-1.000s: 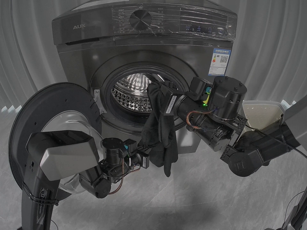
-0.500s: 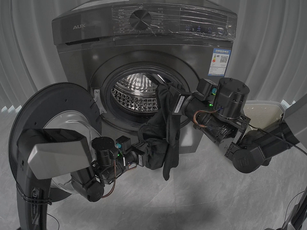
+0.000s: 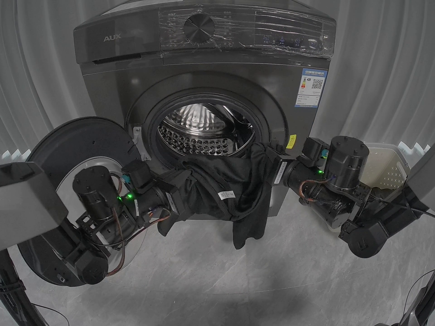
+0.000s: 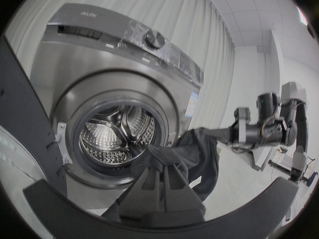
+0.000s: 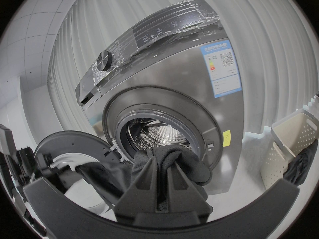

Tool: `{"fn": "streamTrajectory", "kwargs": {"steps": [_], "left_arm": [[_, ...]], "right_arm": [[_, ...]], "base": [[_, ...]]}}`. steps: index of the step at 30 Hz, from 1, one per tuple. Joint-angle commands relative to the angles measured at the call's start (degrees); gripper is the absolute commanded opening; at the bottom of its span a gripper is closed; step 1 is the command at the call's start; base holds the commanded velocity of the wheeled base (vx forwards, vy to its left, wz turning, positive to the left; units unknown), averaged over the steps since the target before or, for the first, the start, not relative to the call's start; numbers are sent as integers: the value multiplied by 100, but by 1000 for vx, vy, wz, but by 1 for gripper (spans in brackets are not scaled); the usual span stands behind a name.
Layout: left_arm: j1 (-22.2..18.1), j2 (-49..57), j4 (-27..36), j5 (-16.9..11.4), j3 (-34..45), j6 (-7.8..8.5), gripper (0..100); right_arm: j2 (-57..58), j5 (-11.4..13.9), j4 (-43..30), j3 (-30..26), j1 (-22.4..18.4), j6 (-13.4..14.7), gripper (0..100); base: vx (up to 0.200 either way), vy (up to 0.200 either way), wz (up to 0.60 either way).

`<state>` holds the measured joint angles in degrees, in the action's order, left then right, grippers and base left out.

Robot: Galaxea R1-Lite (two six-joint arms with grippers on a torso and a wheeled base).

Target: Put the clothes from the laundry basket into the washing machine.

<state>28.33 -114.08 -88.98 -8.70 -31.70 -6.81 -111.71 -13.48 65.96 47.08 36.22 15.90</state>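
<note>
1. door [image 3: 68, 159]: swung open, left of frame.
2. left end effector [image 3: 177, 194]: lower left of centre, closed narrow on one end of the black garment [image 3: 222, 189].
3. black garment: centre, stretched between both end effectors, across the lower rim of the washing machine [image 3: 136, 82] drum opening [image 3: 199, 127] — a tail hangs toward the floor [image 3: 204, 272].
4. right end effector [image 3: 272, 166]: right of centre, clamped on the other end.
5. laundry basket [image 3: 389, 168]: right edge — dark cloth [image 5: 300, 168] inside.

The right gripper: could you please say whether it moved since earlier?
Yes. The right gripper, holding the black garment, has dropped and shifted right, from the middle of the washing machine opening to its lower right rim.
</note>
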Motion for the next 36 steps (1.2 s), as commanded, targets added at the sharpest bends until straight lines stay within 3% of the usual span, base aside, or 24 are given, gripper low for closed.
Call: {"fn": "streamTrajectory", "kwargs": {"steps": [1,14,16,17,20,22,25,27,29,31,34,36], "left_arm": [[-21,624,3,-52,93,-48,0],[-21,571,-5,-8,-197,-83,0],[-12,562,-5,-8,-197,-83,0],[-12,571,3,-8,-197,-83,0],[-12,571,-5,-8,-197,-92,0],[-12,571,-5,-17,-205,-92,0],[-3,571,-5,-8,-205,-101,0],[15,571,3,-8,-205,-101,0],[15,571,3,-8,-205,-101,0],[32,580,3,-8,-205,-101,0],[41,589,3,-8,-205,-101,0],[41,606,3,-8,-205,-101,0]], "right_arm": [[88,21,206,-454,-53,1,0],[53,197,356,-937,-27,19,0],[45,214,365,-999,-10,168,0],[45,214,365,-1017,-1,238,100],[53,214,365,-981,17,379,100],[115,179,356,-929,17,616,100],[124,118,303,-946,-10,616,100],[53,-40,286,-973,-45,493,100],[-316,-445,540,-999,-62,19,100],[-580,-559,1059,-990,-53,-157,100],[-817,-700,1771,-841,26,-227,100],[-887,-831,1815,-639,43,-201,100]], "base": [[0,0,0],[0,0,0],[0,0,0],[0,0,0],[0,0,0],[0,0,0],[0,0,0],[0,0,0],[0,0,0],[0,0,0],[0,0,0],[0,0,0]]}}
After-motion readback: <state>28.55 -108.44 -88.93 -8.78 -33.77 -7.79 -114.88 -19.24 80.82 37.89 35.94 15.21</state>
